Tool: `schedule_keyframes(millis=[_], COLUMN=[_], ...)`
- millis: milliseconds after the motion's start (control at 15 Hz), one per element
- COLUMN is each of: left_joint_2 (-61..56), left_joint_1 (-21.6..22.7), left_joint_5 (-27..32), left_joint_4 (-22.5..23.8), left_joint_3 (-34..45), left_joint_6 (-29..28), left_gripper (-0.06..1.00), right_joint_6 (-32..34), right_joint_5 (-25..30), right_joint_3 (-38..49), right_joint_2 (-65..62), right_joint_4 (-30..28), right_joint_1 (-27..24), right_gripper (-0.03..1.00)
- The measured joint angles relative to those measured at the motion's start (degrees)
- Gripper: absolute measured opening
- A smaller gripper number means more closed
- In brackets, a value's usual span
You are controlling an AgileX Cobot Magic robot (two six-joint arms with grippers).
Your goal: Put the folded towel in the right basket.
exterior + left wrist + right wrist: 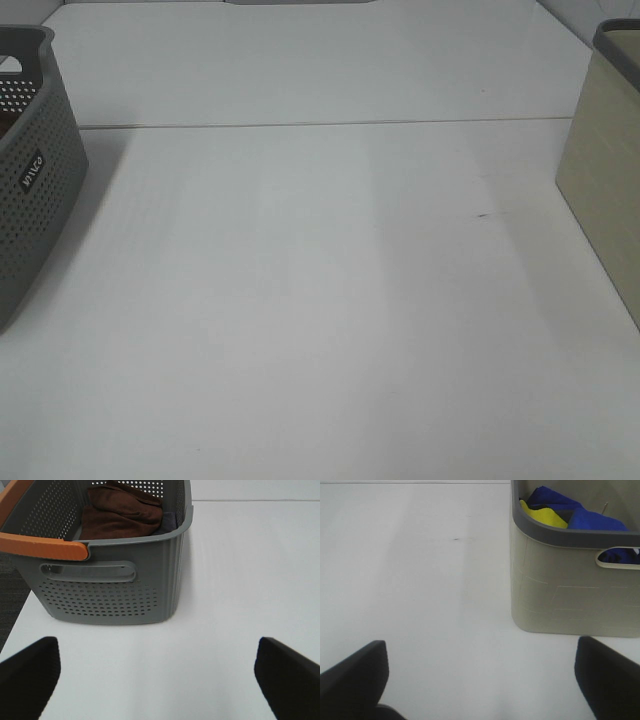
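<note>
A folded brown towel (122, 512) lies inside the grey perforated left basket (110, 580), which has an orange handle (42, 545); the basket also shows at the left edge of the high view (30, 170). The beige right basket (570, 585) with a grey rim holds blue and yellow cloths (565, 512); it also shows at the right edge of the high view (605, 170). My left gripper (157, 680) is open and empty, a short way in front of the grey basket. My right gripper (480, 680) is open and empty, in front of the beige basket. Neither gripper shows in the high view.
The white table (320, 300) spans between the two baskets, with a seam line (320, 124) across the back. A small dark mark (484, 214) sits on the table right of centre. Dark floor (10, 600) lies beyond the table's edge beside the grey basket.
</note>
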State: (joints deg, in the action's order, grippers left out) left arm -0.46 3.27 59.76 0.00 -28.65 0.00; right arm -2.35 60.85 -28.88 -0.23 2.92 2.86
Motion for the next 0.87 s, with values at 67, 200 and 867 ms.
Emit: schedule_keyframes(millis=[67,200,867], left_joint_2=[0.0,0.0,0.0], left_joint_1=[0.0,0.0,0.0], left_joint_5=[0.0,0.0,0.0], left_joint_4=[0.0,0.0,0.0], left_joint_3=[0.0,0.0,0.0], left_joint_6=[0.0,0.0,0.0], left_gripper=[0.98,0.98,0.98], right_joint_6=[0.0,0.0,0.0], right_joint_5=[0.0,0.0,-0.1], right_joint_3=[0.0,0.0,0.0], right_joint_2=[0.0,0.0,0.0], right_joint_4=[0.0,0.0,0.0], right_joint_1=[0.0,0.0,0.0], right_gripper=[0.96,0.96,0.96])
